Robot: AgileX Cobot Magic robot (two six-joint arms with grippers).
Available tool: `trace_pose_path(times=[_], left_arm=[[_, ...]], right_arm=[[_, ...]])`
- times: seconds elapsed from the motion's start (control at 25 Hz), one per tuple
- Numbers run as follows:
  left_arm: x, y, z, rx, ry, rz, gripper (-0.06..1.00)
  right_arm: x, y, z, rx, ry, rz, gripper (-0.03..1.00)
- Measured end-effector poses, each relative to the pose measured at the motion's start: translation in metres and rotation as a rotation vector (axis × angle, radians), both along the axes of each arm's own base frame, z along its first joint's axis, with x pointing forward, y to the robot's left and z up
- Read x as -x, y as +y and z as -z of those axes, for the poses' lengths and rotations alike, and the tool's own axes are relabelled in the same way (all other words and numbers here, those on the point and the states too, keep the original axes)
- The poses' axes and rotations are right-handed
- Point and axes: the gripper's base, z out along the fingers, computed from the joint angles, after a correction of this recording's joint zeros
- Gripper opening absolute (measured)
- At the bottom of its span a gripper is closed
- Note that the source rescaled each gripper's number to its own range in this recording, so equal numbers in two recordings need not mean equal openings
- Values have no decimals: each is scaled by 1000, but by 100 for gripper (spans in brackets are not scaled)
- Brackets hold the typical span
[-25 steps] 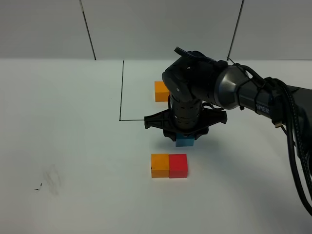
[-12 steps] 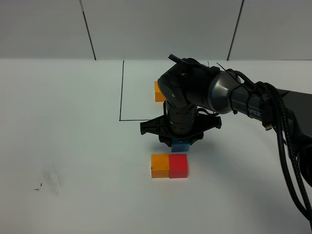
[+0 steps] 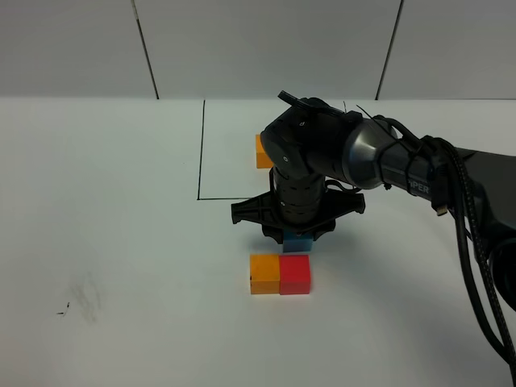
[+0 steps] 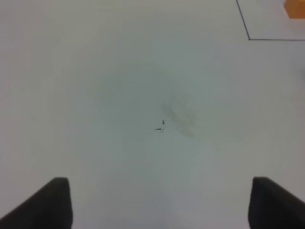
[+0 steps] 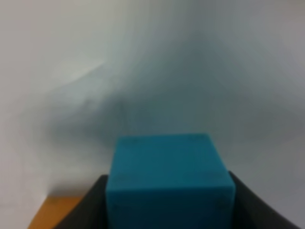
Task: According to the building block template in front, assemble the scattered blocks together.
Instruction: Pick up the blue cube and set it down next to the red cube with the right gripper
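Observation:
The building block template is a black-lined square outline (image 3: 200,153). Only its orange cube (image 3: 264,151) shows, because my right arm hides the rest. The outline's corner (image 4: 249,34) and that orange cube (image 4: 295,8) also appear in the left wrist view. Of the scattered blocks, the orange one (image 3: 264,274) and the red one (image 3: 295,274) sit side by side, touching. My right gripper (image 3: 297,235) is shut on the light blue cube (image 3: 299,242), just behind the red one. Its dark fingers (image 5: 93,205) flank the blue cube (image 5: 169,183). My left gripper (image 4: 159,205) stands open over bare table.
A faint smudge with a small dark mark (image 3: 81,300) lies on the white table at the front left, and the left wrist view shows the same smudge (image 4: 162,126). Black cables (image 3: 476,242) trail from the right arm along the right side.
My right gripper carried the blue cube a little left and nearer, up to the back of the red cube, then stopped. The left gripper did not move.

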Motion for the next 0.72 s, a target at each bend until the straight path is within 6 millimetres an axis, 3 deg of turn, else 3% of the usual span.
trace_pose_path(times=[0.72], left_arm=[[0,0,0,0,0,0,64]], right_arm=[[0,1,13,8,32,25,20]])
